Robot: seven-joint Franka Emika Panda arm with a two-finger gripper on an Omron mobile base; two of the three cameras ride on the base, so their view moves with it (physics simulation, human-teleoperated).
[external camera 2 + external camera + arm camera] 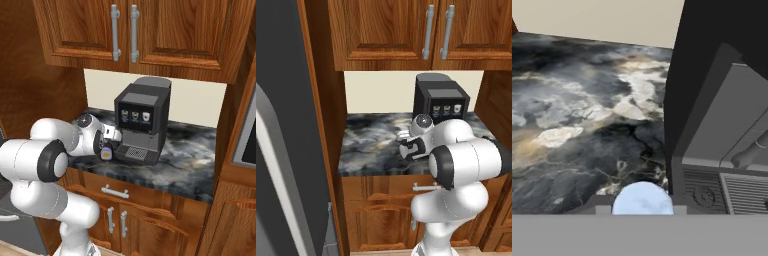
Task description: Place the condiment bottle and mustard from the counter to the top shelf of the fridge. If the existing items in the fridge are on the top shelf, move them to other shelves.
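Note:
A small dark condiment bottle [106, 152] with a yellow and blue label stands at the counter's front edge, just left of the coffee machine. My gripper [107, 141] comes down on it from above, and its fingers sit tight against both sides of the top. In the hand view the bottle's pale blue round cap [643, 198] lies at the bottom middle, right between the fingertips. The left base view has my gripper [407, 146] over the counter's front middle, with the bottle hidden behind the hand.
A dark coffee machine [140, 122] stands at the back of the marbled counter [366, 145], right beside the bottle. Wooden cabinets [406, 30] hang above. The fridge's dark door [278, 150] with its pale handle rises at the left.

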